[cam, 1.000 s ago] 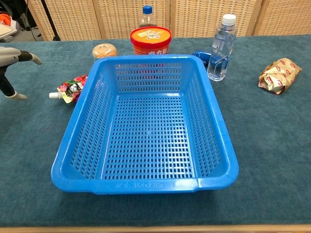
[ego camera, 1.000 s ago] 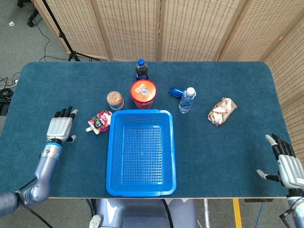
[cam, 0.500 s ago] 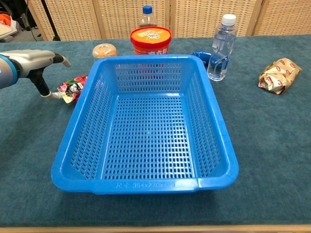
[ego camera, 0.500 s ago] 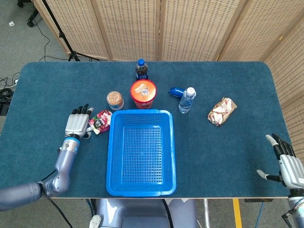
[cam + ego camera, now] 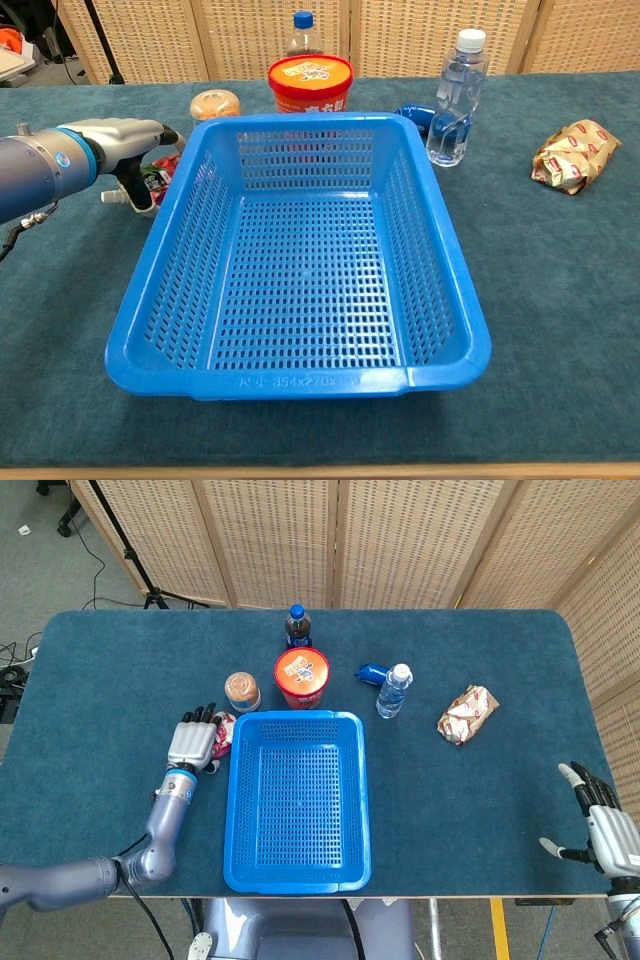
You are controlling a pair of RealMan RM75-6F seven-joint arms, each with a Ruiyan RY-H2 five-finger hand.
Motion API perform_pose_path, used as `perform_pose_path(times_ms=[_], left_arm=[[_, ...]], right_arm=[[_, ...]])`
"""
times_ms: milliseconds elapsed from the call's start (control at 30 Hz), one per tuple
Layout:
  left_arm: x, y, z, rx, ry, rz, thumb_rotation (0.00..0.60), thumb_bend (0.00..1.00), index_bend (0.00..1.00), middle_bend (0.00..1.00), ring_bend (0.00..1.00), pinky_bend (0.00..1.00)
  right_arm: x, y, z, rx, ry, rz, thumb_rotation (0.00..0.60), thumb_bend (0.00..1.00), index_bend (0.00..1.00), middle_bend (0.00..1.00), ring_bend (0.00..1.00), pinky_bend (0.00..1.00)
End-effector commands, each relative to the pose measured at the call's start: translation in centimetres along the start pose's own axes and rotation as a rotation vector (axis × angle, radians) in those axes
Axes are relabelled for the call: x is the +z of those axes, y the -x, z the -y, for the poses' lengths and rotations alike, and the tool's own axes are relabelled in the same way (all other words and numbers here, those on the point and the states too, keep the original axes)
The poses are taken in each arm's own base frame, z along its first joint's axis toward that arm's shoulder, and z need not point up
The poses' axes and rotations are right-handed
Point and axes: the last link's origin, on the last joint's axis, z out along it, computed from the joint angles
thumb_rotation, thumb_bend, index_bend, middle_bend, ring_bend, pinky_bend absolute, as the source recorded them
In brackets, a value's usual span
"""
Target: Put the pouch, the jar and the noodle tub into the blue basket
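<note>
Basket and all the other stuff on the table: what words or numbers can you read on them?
"354x270x..." is embossed on the front wall of the blue basket; its last digits are too faint.
Noodle tub: print on the lid, too blurred to read.
Pouch: mostly hidden by the left hand, nothing readable.
Snack packet: too small to read.
Jar and water bottle: no readable label.

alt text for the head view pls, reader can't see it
Seen from above, the robot's left hand hovers over a pouch beside an empty blue basket on a dark blue table. A jar and noodle tub stand behind the basket; the right hand waits open at the right edge.
</note>
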Motion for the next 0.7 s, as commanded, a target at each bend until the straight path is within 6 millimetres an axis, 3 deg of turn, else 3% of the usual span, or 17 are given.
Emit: perform_pose_path(times_ms=[33, 233, 367, 700], left_arm=[[0.6, 0.4, -0.4, -0.001, -0.007, 0.005, 0.600, 0.25, 0.18, 0.00, 0.00, 0.13], [1.4, 1.0, -0.9, -0.011, -0.012, 0.006, 0.600, 0.26, 0.23, 0.00, 0.00, 0.15], [1.7, 1.5, -1.3, -0.007, -0.008, 0.005, 0.600, 0.28, 0.33, 0.01, 0.03, 0.20], [1.7, 2.0, -1.3, 0.010, -0.028, -0.094, 0.600, 0.42, 0.69, 0.34, 0.31, 0.40]], right_arm=[[0.0, 0.0, 0.0, 0.001, -0.001, 0.001, 0.600, 0.14, 0.00, 0.00, 0.00, 0.00], [0.1, 0.0, -0.1, 0.005, 0.001, 0.004, 0.600, 0.14, 0.00, 0.00, 0.00, 0.00], [0.1, 0.0, -0.2, 0.008, 0.006, 0.001, 0.600, 0.14, 0.00, 0.00, 0.00, 0.00], [0.1, -0.2, -0.3, 0.012, 0.006, -0.005, 0.600, 0.14, 0.00, 0.00, 0.00, 0.00]])
